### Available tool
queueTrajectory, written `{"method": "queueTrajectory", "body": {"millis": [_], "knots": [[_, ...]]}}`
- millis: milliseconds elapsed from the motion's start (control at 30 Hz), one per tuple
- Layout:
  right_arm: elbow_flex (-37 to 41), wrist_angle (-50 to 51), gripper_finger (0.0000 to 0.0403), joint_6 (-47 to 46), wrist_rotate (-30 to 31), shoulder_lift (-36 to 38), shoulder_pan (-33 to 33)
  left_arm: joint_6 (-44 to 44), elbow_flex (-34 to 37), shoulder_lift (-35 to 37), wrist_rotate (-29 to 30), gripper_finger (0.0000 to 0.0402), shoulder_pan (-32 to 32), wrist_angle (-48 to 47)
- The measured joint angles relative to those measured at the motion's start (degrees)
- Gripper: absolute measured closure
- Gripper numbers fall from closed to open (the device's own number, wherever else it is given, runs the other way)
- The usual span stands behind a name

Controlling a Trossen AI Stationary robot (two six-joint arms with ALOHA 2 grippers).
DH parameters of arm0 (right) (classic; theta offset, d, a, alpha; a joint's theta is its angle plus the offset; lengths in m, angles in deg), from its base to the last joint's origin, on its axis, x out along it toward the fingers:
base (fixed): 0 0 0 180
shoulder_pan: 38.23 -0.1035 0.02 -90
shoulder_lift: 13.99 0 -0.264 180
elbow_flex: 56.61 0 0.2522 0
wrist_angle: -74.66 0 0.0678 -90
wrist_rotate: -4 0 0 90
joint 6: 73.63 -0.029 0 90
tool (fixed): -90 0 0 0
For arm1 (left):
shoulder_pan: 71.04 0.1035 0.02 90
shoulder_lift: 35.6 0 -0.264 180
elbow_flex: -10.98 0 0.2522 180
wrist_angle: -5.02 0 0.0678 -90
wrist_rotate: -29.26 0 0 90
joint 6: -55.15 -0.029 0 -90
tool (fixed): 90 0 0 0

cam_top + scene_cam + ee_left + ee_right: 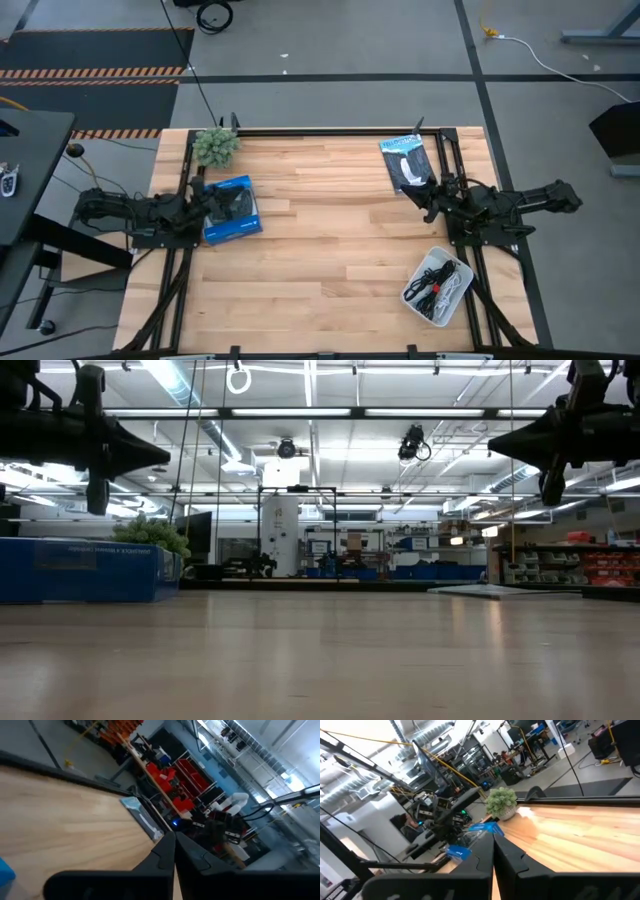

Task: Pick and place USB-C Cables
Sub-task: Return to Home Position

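Note:
The USB-C cables [441, 279] lie heaped together in a pale tray [458, 301] at the table's near right: white loops, black strands and a bit of red [417, 290] show, but I cannot tell the coils apart. My left gripper [222, 205] [174, 836] hangs shut above the blue box, held off the table. My right gripper [424, 197] [493, 839] is shut too, raised in the air beside the dark packet and to the far side of the tray. In the low view both grippers [168, 457] [492, 448] hang well above the tabletop.
A blue box [231, 210] picturing a black controller sits at the left, under my left gripper. A small green plant [215, 146] stands at the far left corner. A flat dark packet [406, 161] with a white item lies at the far right. Bare wood [330, 240] spans the middle.

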Motion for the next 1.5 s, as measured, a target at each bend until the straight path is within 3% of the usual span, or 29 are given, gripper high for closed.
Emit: {"method": "queueTrajectory", "body": {"millis": [100, 167, 333, 467, 1500], "knots": [[0.0, 0.0, 0.0383, 0.0, 0.0, 0.0, 0.0, -4.1, 0.0, 0.0, 0.2, 0.0373, 0.0, -0.1], [0.0, 0.2, 0.038, 0.9, 0.0, 0.0, 0.0, -11.5, 0.0, 0.0, -0.3, 0.0366, 0.0, -0.2], [0.0, 1.6, 0.0381, 20.3, 0.7, 0.0, 0.0, -35.0, 0.1, 0.0, -0.5, 0.0361, 0.0, 0.8], [0.0, 1.6, 0.038, 27.9, 0.7, 0.0, 0.0, -42.7, 0.1, 0.0, -0.6, 0.0359, 0.0, 1.6], [0.0, 1.6, 0.0379, 29.0, 0.7, 0.0, 0.0, -42.9, 0.1, 0.0, -0.6, 0.0358, 0.0, 2.4]]}}
